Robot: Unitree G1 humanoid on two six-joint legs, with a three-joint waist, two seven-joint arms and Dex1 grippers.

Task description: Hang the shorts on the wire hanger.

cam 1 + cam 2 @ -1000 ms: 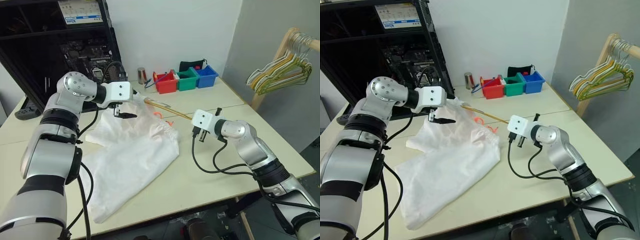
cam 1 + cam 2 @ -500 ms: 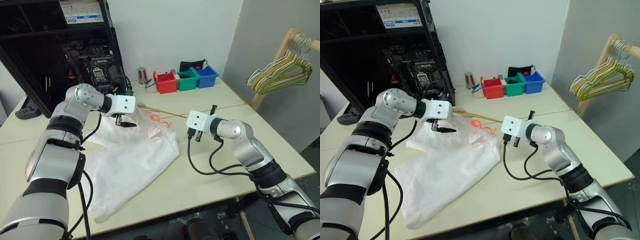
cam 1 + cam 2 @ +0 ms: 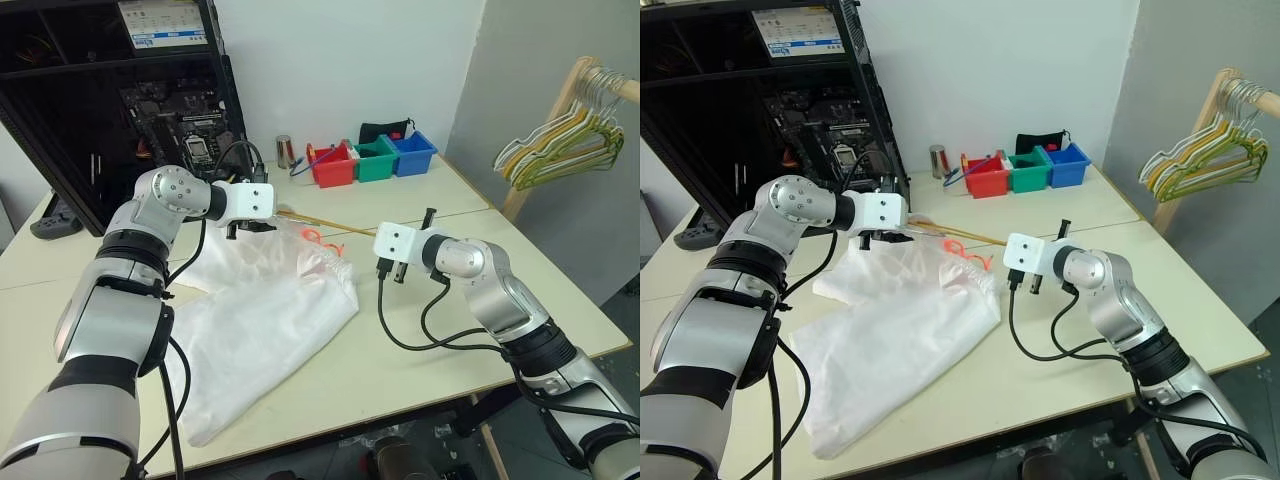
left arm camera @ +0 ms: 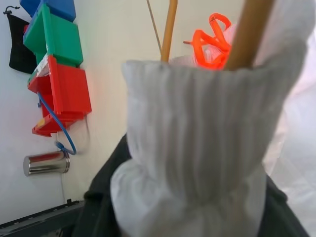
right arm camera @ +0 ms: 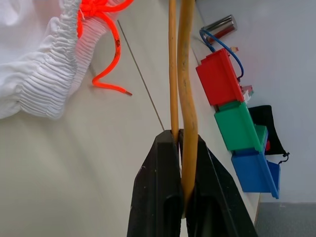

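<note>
Shorts (image 3: 262,318) lie spread on the worktop (image 3: 420,350), the far, ribbed waistband bunched up at my left claw (image 3: 256,224). In the left wrist view that claw's two black fingers (image 4: 106,200) are still closing around the waistband, with the wire hanger (image 5: 178,74) rising just behind the fold; whether the wire runs inside the band or only beside it, I cannot tell. An orange drawstring (image 3: 967,250) trails from the waistband toward the middle of the worktop. To the right, my right claw (image 3: 388,268) is clamped hard on the hanger's two gold wires, which reach back across toward the shorts.

The likely trouble is the thin fabric slipping out of my left pinch if I pull before the wire is properly threaded. The drawstring could also snag the wire's end, and any twist of my right wrist would swing that long wire away from the opening.
</note>
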